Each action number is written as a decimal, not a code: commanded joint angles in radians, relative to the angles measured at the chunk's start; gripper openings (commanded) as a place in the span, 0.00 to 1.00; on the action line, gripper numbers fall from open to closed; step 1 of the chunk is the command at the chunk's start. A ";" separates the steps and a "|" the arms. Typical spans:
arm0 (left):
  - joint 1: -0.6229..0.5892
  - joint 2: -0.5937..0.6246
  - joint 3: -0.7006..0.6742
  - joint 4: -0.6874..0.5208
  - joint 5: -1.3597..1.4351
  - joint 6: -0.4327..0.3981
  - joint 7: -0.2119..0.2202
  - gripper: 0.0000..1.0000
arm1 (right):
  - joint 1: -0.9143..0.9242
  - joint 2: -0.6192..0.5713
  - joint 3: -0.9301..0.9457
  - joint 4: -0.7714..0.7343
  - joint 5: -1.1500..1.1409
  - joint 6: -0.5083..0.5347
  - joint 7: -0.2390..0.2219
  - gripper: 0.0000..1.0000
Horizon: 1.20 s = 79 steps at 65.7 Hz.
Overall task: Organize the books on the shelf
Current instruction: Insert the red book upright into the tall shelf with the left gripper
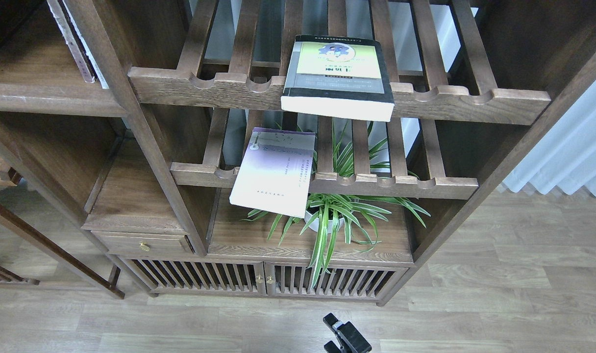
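The thick yellow-green and grey book (338, 73) lies flat on the upper slatted rack, its page edge hanging over the notched rail. The thin lavender-white book (274, 171) lies tilted on the lower slatted rack and overhangs its rail. The red book is out of view. The flat dark-brown shelf (38, 88) at the upper left is bare except for a thin book (77, 41) leaning against the post. A black gripper, apparently my right (338, 327), shows small at the bottom edge above the floor, far below the books; its fingers cannot be told apart. My left gripper is out of view.
A potted spider plant (332, 215) stands under the lower rack (376, 184), leaves reaching through the slats. A small drawer (141, 242) and slatted cabinet doors (259, 279) sit below. A white curtain (572, 147) hangs at the right.
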 commanded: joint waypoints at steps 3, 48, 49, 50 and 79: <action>-0.049 -0.031 0.039 0.049 -0.001 0.000 -0.001 0.07 | 0.003 0.001 0.000 0.001 0.007 0.000 0.000 1.00; 0.080 -0.071 0.059 0.091 -0.207 0.000 -0.081 0.07 | -0.001 0.007 -0.003 0.001 0.026 0.000 0.009 0.99; 0.079 -0.067 0.063 0.091 -0.204 0.000 -0.075 0.07 | 0.000 0.007 -0.003 0.001 0.024 0.000 0.009 0.99; 0.077 -0.065 0.067 0.089 -0.201 0.000 -0.070 0.07 | 0.000 0.009 -0.003 0.001 0.026 0.000 0.009 1.00; -0.050 -0.024 0.248 0.083 -0.161 0.000 -0.046 0.12 | 0.001 0.006 -0.003 0.001 0.026 0.000 0.009 0.99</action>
